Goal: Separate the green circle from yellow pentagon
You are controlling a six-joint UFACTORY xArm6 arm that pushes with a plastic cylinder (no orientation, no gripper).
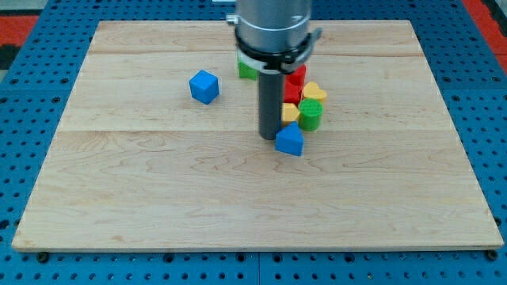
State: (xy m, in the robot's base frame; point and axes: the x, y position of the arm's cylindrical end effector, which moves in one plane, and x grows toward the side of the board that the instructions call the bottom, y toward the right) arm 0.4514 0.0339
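Crowding the green circle (310, 115), yellow heart (314, 93), red block (295, 84), my tip (270, 138) (beside blue block (290, 141)).

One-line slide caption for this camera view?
My tip rests left of a cluster: green circle, yellow pentagon, blue block; blue cube apart.

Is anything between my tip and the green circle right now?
A yellow block sits between them. My tip is just to the view's left of the green circle. The yellow block lies close by, half hidden behind the rod, and the blue block touches the tip's lower right.
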